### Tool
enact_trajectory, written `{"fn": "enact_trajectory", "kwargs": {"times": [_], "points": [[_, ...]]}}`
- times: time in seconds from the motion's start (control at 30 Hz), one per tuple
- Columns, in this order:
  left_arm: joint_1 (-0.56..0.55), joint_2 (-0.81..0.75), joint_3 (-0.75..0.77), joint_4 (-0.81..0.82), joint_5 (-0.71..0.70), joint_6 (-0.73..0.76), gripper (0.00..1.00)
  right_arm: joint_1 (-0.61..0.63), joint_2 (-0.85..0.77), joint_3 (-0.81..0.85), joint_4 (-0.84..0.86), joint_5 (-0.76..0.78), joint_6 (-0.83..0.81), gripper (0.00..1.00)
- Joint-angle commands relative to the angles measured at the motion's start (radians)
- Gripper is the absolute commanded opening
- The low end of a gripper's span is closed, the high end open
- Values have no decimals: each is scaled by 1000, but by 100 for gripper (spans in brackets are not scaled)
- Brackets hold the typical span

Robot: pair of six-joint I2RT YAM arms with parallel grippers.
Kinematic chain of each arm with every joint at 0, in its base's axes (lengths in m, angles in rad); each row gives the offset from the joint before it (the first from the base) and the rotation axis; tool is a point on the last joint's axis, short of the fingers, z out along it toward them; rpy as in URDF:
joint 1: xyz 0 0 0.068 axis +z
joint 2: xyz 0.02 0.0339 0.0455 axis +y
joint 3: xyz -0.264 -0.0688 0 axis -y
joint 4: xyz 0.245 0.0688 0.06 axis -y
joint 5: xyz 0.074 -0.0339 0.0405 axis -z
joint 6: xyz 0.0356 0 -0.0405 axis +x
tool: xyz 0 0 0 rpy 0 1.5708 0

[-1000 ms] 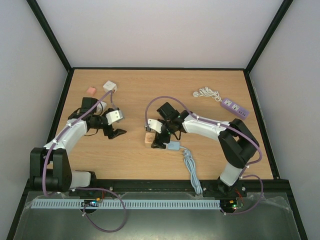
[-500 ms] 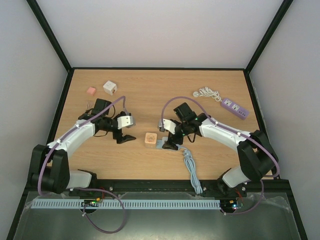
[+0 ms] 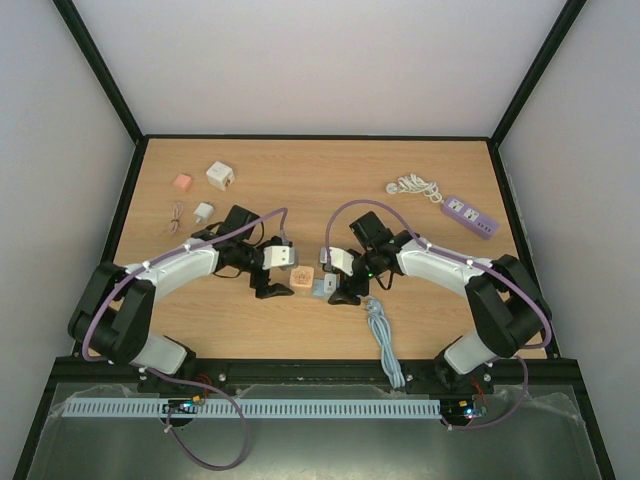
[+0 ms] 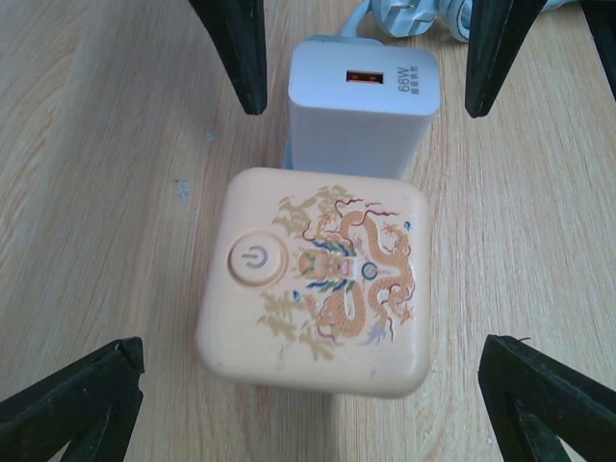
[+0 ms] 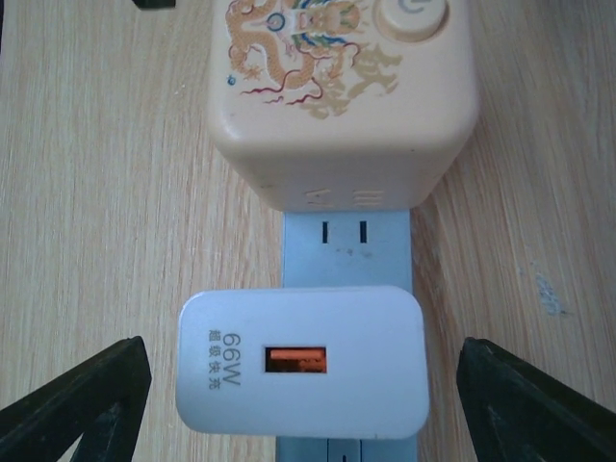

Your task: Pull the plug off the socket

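In the middle of the surface [image 3: 430,310], the white charger [image 5: 302,361] sat plugged into the blue strip [image 5: 346,252], just beside the peach cube [image 4: 318,279]. Right claw [image 5: 303,351] was spread wide astride the charger and left claw [image 4: 310,351] spread astride the cube, with the strip running lengthwise between them.

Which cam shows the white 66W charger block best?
Right wrist: the white 66W charger block sits centred, label and orange port readable, seated on the blue power strip. Left wrist shows it partly behind the peach cube; top external, a speck.
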Motion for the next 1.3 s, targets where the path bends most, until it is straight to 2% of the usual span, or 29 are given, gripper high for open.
{"fn": "enact_trajectory", "kwargs": {"times": [0.0, 0.27, 0.47, 0.63, 0.73, 1.1, 1.27], "points": [[-33, 35, 23, 45, -4, -22, 96, 0, 29, 13, 8, -36, -36, 83], [-74, 76, 48, 48, -25, -25, 90, 0, 49, 7, 32, -34, -35, 63], [-87, 75, 43, 64, -45, -33, 76, 2, 52, -1, 45, -25, -35, 50], [-87, 53, 31, 107, -21, -80, 58, 2, 54, -14, 53, -11, -36, 41], [-85, 51, 37, 113, 5, -100, 54, 2, 50, -17, 57, -6, -34, 36], [-47, 48, 53, 108, 124, -138, 49, 32, 63, -34, 86, 84, -19, 19], [-60, -10, 6, 131, 69, -79, 48, 40, 95, -18, 80, 105, -7, 10]]}}
